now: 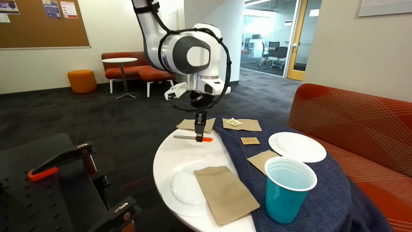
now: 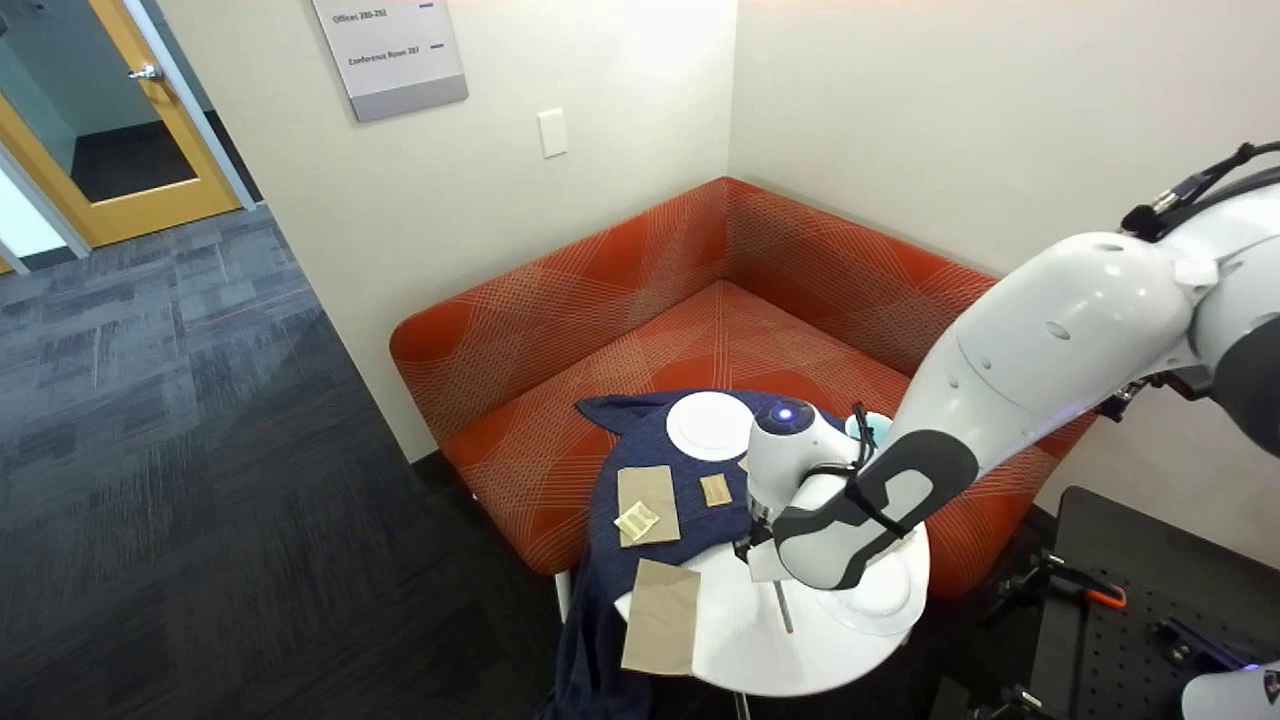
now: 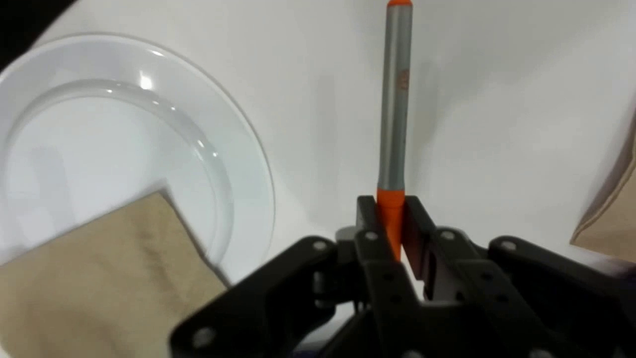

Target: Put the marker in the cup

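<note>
The marker, grey with orange ends, is gripped by its orange end in the wrist view (image 3: 396,99). It lies level and also shows in both exterior views (image 1: 185,137) (image 2: 783,607). My gripper (image 1: 199,139) is shut on it, with the fingers (image 3: 391,204) on either side. The shadows in the wrist view lie apart from the marker, so it appears a little above the white table (image 1: 167,154). The teal cup (image 1: 285,203) stands upright on the dark blue cloth, away from the gripper. In an exterior view the arm partly hides the cup (image 2: 879,425).
A white plate (image 1: 170,196) and a brown napkin (image 1: 227,195) lie beside the cup. Another white plate (image 1: 297,146) lies behind the cup on the blue cloth (image 1: 331,193). A red sofa (image 1: 351,129) borders the table. An orange-handled tool (image 1: 43,174) is on the black bench.
</note>
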Controlling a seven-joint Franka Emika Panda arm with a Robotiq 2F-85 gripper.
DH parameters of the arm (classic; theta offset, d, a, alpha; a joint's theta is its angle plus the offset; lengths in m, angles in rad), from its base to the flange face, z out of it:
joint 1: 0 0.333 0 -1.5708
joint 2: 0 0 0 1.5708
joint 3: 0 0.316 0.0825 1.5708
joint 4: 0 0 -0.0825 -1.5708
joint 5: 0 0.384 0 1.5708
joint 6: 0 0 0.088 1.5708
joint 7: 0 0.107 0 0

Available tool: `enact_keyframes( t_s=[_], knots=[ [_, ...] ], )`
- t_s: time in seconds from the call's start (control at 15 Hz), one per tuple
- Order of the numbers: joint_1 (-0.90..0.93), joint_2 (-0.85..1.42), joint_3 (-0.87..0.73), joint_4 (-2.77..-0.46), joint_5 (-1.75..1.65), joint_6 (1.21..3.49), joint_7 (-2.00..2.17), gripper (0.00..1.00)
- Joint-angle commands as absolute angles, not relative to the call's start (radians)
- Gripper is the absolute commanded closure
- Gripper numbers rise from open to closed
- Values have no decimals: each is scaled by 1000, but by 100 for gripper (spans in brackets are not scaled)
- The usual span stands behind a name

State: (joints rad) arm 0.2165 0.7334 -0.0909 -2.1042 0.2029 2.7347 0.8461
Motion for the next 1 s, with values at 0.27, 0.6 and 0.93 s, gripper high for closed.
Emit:
enact_keyframes(
  t_s=[0.27,0.6,0.93],
  knots=[
    [212,514,-126,-2136,95,2444,836,96],
    [196,415,-127,-2127,8,2340,836,96],
    [169,325,-115,-2132,-45,2273,821,96]
  ],
)
